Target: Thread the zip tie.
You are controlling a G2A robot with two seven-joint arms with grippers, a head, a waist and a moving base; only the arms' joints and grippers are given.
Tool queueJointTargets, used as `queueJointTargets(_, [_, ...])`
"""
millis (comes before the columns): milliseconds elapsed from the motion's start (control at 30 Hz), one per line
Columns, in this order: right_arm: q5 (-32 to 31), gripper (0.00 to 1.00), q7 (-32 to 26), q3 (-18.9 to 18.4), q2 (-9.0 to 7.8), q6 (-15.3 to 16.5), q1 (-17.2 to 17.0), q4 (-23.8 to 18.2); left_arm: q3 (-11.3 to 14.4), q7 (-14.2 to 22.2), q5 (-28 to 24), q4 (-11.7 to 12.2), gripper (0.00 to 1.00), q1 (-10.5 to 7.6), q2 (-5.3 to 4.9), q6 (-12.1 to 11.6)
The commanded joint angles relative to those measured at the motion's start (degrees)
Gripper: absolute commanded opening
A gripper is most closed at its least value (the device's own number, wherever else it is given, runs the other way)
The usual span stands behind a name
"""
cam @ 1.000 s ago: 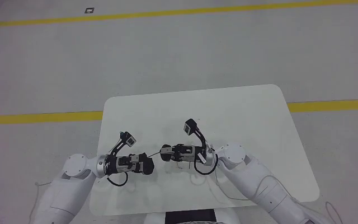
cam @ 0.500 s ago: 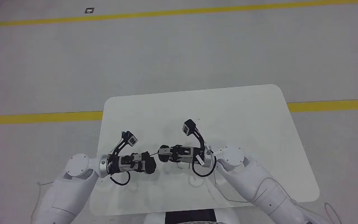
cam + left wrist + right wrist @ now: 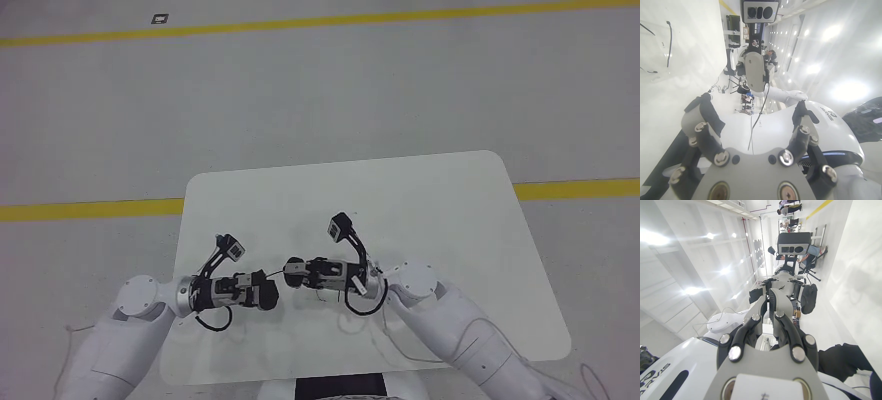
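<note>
**Position.** Both arms hang well above the near half of the bench (image 3: pixel 450 200), their claws facing each other tip to tip and close together.

**Left claw** (image 3: pixel 751 100): spread wide. Its two black-padded fingers (image 3: pixel 705 113) stand well apart and grip nothing.

**Zip tie** (image 3: pixel 761 111): a thin black strip held in the air above the bench, between the two claws. Its free end lies in the gap between the left fingers, close to that claw's base plate, and appears to touch neither pad. From there it runs away toward the right claw.

**Right claw** (image 3: pixel 767 294): pressed together. The far end of the tie leads into its tips, so it is judged to be pinching the tie.

**Governing relation.** The tie's long axis lies along the line joining the two claws, pointing from the right tips straight into the left claw's open mouth. The left claw is the nearer one to the free end. In my judgement, the coming move depends on that end staying centred between the left pads.

**Not determinable.**
- The exact pinch point is covered by the right claw's own fingers in the right wrist view.
- It cannot be told whether the free end is the head or the tail of the tie.
- No loop or slot can be made out.
- From above, the tie shows only as a faint line, and its bend cannot be judged.
</note>
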State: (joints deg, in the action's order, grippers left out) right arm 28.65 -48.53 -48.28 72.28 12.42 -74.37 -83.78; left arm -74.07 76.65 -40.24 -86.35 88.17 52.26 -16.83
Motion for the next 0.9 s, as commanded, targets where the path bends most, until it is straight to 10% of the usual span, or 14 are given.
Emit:
queueJointTargets(0, [0.0, 0.00, 0.1, 0.4, 0.14, -0.2, 0.2, 0.2, 0.2, 0.0, -0.1, 0.0, 1.00, -0.06, -0.01, 0.0])
queueJointTargets(333, [-1.3, 0.00, 0.2, 1.0, 0.33, -1.4, 0.8, 1.0, 0.1, -0.1, -0.4, 0.2, 1.00, -0.05, -0.23, -0.4])
queueJointTargets(633, [-3.9, 0.00, -0.1, 0.1, -0.19, -3.6, 0.4, 0.4, 0.1, -0.1, -0.1, -0.1, 0.23, 0.18, -0.46, -0.5])
queueJointTargets(867, [-5.0, 0.00, -0.6, 0.0, -0.39, -4.6, 0.3, -0.1, 0.6, 0.0, 0.2, 0.0, 0.06, 0.01, -0.56, -0.1])
